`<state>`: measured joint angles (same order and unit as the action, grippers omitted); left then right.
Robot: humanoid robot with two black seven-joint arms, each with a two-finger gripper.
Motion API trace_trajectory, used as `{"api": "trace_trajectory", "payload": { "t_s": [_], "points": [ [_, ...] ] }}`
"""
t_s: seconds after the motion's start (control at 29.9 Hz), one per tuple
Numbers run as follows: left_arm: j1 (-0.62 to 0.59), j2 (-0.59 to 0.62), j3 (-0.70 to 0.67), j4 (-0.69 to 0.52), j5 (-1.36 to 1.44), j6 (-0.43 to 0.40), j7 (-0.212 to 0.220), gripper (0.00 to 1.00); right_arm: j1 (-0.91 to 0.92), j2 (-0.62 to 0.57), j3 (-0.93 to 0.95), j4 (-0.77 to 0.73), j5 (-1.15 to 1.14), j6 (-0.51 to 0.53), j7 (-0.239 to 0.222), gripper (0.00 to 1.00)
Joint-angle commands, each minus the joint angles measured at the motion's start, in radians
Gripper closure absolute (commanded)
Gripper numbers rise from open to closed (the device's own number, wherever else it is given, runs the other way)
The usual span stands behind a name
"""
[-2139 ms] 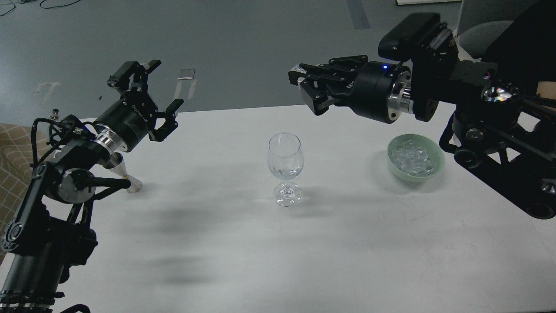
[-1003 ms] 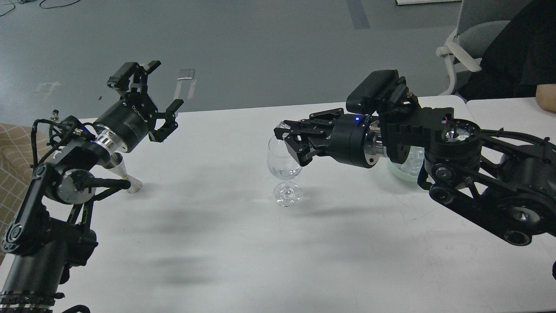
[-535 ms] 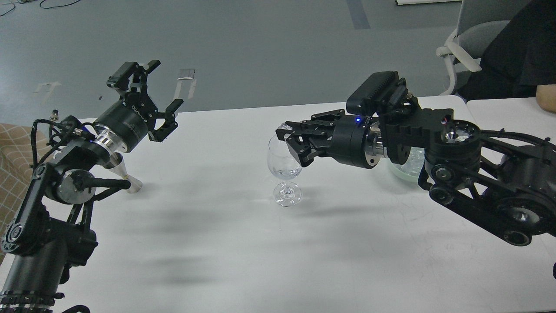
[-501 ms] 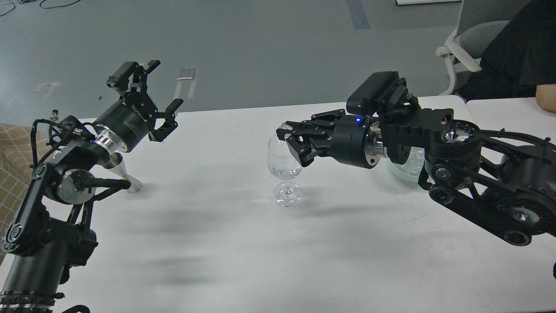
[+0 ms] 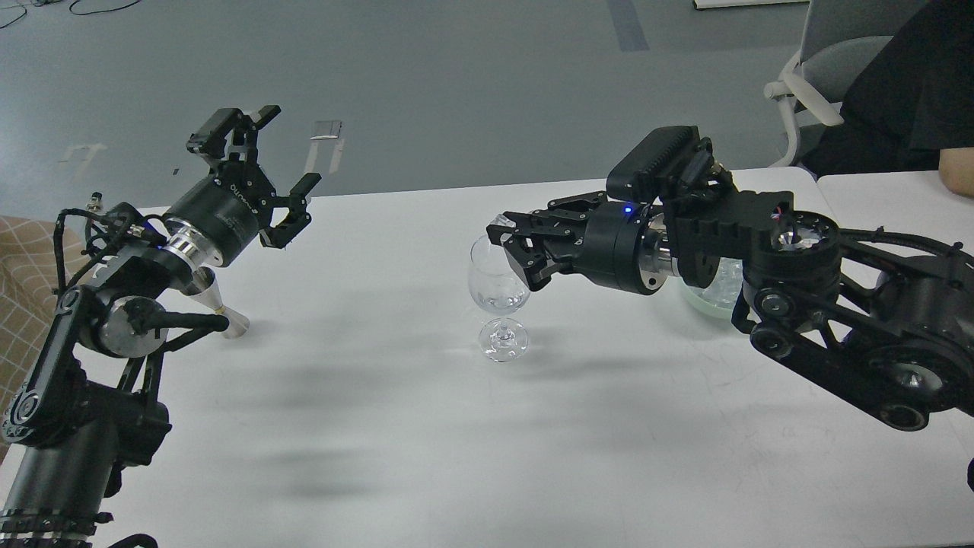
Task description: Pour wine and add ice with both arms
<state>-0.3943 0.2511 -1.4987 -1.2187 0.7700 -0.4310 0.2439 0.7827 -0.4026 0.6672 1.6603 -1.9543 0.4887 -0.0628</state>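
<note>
A clear wine glass stands upright at the middle of the white table; something clear lies low in its bowl. My right gripper reaches in from the right and hovers at the glass rim, shut on a small clear ice cube at its tip. The rest of the ice lies in a pale green bowl, mostly hidden behind my right arm. My left gripper is open and empty, raised over the table's far left, well away from the glass.
A silver cone-shaped measuring cup sits on the table under my left arm. A grey chair and a person in black are beyond the far right corner. A second table edge adjoins on the right.
My right gripper came from high above the glass, left and down to the glass rim, carrying the ice cube. Over the last half second it barely shifted. The left arm has not moved.
</note>
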Motion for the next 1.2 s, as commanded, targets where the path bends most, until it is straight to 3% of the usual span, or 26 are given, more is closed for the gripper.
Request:
{"api": "trace_trajectory", "payload": {
  "t_s": [0.0,0.13,0.47,0.77,0.9,1.07,1.17],
  "points": [
    [-0.001,0.0,0.0,0.001,0.0,0.0,0.0,0.02,0.0,0.001,0.0,0.0,0.0,0.0,-0.002,0.63],
    [0.0,0.0,0.0,0.001,0.0,0.0,0.0,0.02,0.0,0.001,0.0,0.0,0.0,0.0,-0.003,0.58],
    [-0.001,0.0,0.0,-0.001,-0.001,0.0,0.0,0.02,0.006,0.001,0.014,0.001,0.0,0.0,-0.011,0.58],
    [-0.001,0.002,0.0,0.001,0.0,0.0,0.0,0.02,0.121,-0.008,0.159,-0.054,0.018,0.0,-0.002,0.56],
    [-0.003,0.002,0.0,0.007,0.0,0.0,0.0,0.02,0.181,-0.007,0.291,-0.177,0.077,0.0,0.003,0.39],
    [-0.003,0.002,0.0,0.01,0.0,0.001,0.0,0.02,0.28,-0.005,0.412,-0.393,0.21,0.0,0.003,0.03],
    [-0.006,0.001,0.0,0.013,-0.001,0.001,0.0,0.02,0.322,-0.004,0.445,-0.498,0.27,0.0,0.003,0.02]
  ]
}}
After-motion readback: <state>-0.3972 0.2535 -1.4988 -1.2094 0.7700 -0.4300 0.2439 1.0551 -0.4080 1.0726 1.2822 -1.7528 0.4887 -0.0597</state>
